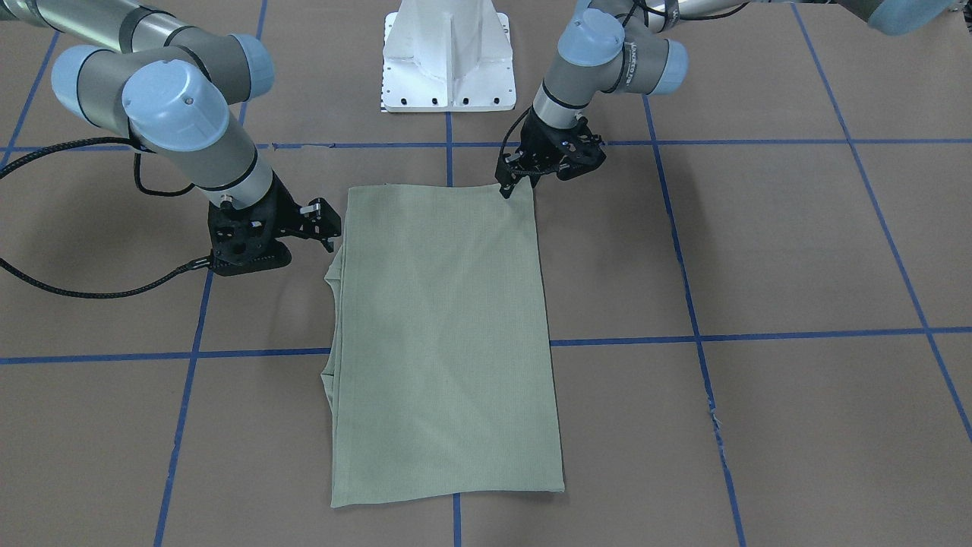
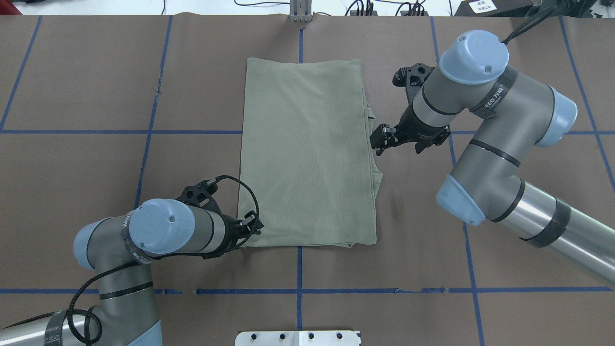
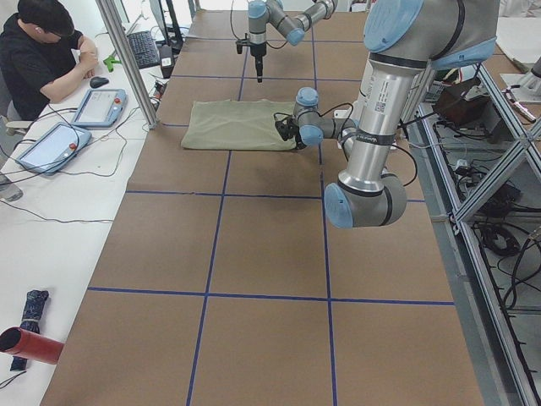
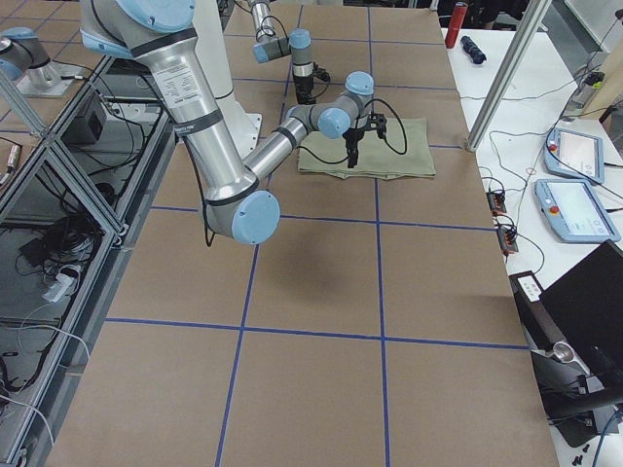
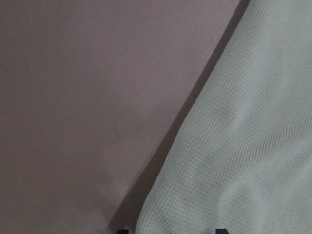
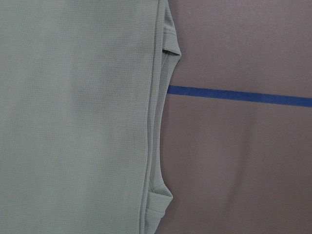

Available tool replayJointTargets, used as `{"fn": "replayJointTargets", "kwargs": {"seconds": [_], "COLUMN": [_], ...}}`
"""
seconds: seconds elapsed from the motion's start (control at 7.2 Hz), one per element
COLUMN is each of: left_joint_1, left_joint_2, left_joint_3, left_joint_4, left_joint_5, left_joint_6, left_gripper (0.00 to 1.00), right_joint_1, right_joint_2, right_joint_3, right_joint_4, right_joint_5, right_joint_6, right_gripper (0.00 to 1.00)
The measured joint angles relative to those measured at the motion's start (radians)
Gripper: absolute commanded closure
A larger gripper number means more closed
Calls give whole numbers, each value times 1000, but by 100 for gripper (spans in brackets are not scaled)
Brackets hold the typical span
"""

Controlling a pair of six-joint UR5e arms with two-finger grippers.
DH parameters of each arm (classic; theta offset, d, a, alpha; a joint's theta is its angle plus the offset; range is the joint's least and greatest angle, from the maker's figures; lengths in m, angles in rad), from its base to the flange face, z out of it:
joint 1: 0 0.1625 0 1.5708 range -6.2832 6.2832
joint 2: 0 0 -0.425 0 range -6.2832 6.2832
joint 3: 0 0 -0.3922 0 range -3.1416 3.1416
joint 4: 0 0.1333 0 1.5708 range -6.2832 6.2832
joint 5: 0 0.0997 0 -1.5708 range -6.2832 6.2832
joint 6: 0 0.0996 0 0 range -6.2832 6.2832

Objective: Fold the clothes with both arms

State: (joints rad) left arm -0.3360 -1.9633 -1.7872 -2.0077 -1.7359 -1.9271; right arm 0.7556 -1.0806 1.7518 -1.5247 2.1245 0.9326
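Note:
The clothes (image 1: 444, 334) (image 2: 307, 154) are one sage-green shirt folded into a long rectangle, flat on the brown table. Sleeve and hem layers poke out along its right edge (image 6: 163, 122). My left gripper (image 2: 254, 227) (image 1: 507, 186) is low at the shirt's near left corner. Its jaws look open, with two dark tips wide apart at the bottom of the left wrist view and the cloth edge (image 5: 243, 146) between them. My right gripper (image 2: 378, 141) (image 1: 328, 226) hovers open just beside the right edge, holding nothing.
The white pedestal base (image 1: 448, 57) stands at the robot's side of the table. Blue tape lines (image 2: 298, 269) grid the brown cover. A person (image 3: 42, 51) sits at a side bench with tablets (image 3: 97, 106), beyond a metal post (image 3: 127, 59).

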Motion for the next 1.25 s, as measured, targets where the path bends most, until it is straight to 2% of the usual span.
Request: {"fn": "replayJointTargets", "kwargs": {"seconds": [0.14,0.69,0.83,0.97,1.25], "left_joint_1": [0,0,0,0,0], "left_joint_2": [2,5,3,1,-1], "left_joint_3": [0,0,0,0,-3], "left_joint_4": [1,1,1,1,1], "left_joint_5": [0,-1,-1,-1,2], "left_joint_6": [0,-1,-1,0,-3], "left_gripper": [55,71,89,98,100], "right_joint_1": [1,5,6,6,7], "right_joint_2": [0,0,-1,-1,-2], "right_joint_3": [0,1,1,1,4], "right_joint_4": [0,0,0,0,2], "right_joint_5": [0,0,1,1,2], "right_joint_6": [0,0,0,0,2], "right_gripper": [0,0,0,0,0]}}
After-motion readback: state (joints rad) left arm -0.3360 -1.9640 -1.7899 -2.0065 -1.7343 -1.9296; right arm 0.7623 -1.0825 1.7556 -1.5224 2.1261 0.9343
